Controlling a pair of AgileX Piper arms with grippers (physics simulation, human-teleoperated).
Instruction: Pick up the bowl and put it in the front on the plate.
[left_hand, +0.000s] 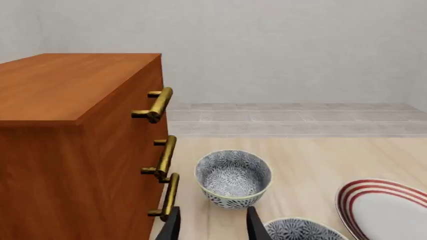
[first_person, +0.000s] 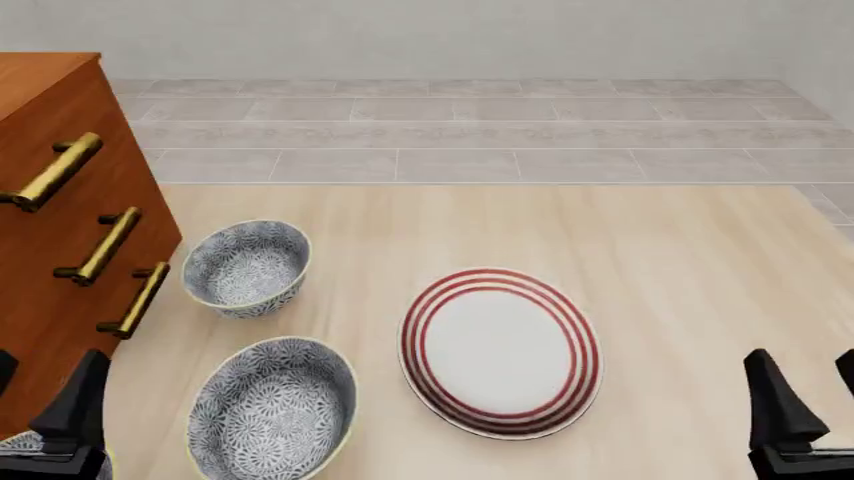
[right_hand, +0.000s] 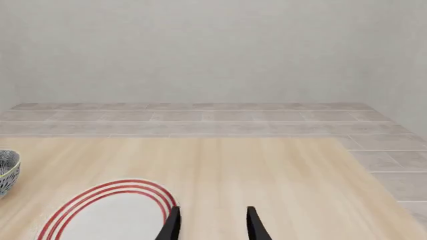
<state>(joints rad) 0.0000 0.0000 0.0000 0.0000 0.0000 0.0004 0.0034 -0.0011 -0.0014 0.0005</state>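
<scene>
Pale wood worktop (first_person: 694, 250), light-grained. Orange-brown wooden drawer cabinet (first_person: 47, 200) with three brass bar handles (first_person: 100, 245) stands at its left. Beyond: grey tiled floor (first_person: 467, 130), plain off-white wall (first_person: 441, 35).

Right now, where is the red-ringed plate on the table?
In the front view, the plate lies flat near the table's middle, right of the near patterned bowl and left of the right gripper, touching neither.

Your left gripper (left_hand: 212, 225) shows parted fingertips, holding nothing. Past them a patterned bowl (left_hand: 233, 178) stands beside the wooden cabinet (left_hand: 73, 145); the plate (left_hand: 387, 209) lies apart.
</scene>
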